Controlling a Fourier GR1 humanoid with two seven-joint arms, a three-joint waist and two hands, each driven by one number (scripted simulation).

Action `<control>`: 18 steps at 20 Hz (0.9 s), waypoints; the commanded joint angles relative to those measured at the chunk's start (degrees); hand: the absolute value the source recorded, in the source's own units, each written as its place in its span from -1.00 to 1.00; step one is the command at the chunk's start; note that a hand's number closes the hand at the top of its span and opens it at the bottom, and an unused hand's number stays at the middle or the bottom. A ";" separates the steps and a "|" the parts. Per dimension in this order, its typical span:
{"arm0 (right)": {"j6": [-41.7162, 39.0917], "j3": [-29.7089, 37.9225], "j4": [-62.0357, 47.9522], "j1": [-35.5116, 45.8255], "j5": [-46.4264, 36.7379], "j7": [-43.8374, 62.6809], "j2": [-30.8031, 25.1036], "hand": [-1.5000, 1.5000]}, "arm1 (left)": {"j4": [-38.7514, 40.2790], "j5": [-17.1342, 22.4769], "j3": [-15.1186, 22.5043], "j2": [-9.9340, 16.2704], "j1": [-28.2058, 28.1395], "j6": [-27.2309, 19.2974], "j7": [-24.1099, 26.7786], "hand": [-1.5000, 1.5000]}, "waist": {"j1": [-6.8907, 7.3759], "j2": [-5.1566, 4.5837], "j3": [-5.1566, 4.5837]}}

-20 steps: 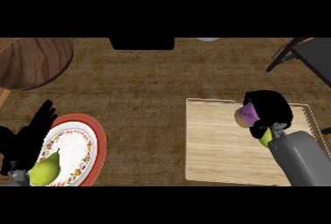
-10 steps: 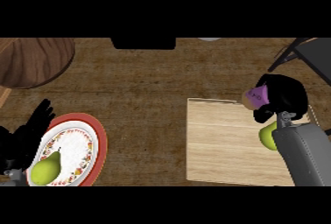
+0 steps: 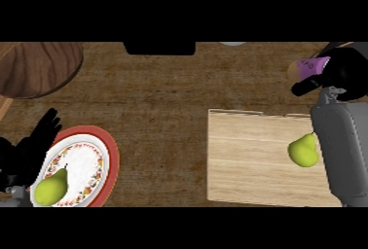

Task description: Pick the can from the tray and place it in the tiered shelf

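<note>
Right hand: the right hand sits at the far right of the counter, beyond the far edge of the tray, its black fingers curled round the can.
Can: the purple can shows only as a purple patch with a pale end at the hand's left side; the rest is hidden by the fingers.
Change: a second ago the hand and can were over the tray's far right corner; half a second ago they were at its far edge; now they are clear of the tray and farther away, with the forearm stretched along the tray's right side.
Tray: the wooden tray now holds only a green pear, lying just beside the forearm.
Meaning: the pick looks done and the carry is under way.
Shelf: a dark frame at the far right corner, behind the hand, may be the tiered shelf, but the view is too poor to be sure.
Left hand: the left hand rests at the near left, fingers straight and up, beside a red-rimmed plate that bears a second pear.
Other: a round wooden board lies at the far left.
</note>
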State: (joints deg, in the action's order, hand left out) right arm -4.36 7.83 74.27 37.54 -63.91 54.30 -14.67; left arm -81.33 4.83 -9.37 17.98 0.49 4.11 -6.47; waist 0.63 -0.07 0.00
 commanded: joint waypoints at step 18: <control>-3.82 5.75 13.96 18.15 -8.21 11.52 -4.34 1.00 | 1.00 -2.18 -0.07 -2.36 -0.59 -0.20 2.77 0.00 | -0.18 0.05 -0.05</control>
State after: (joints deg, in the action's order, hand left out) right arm -7.04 12.37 92.06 50.48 -69.71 61.23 -16.48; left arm -80.78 3.77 -10.12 16.70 -0.64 4.62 -4.68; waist 0.21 0.11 -0.04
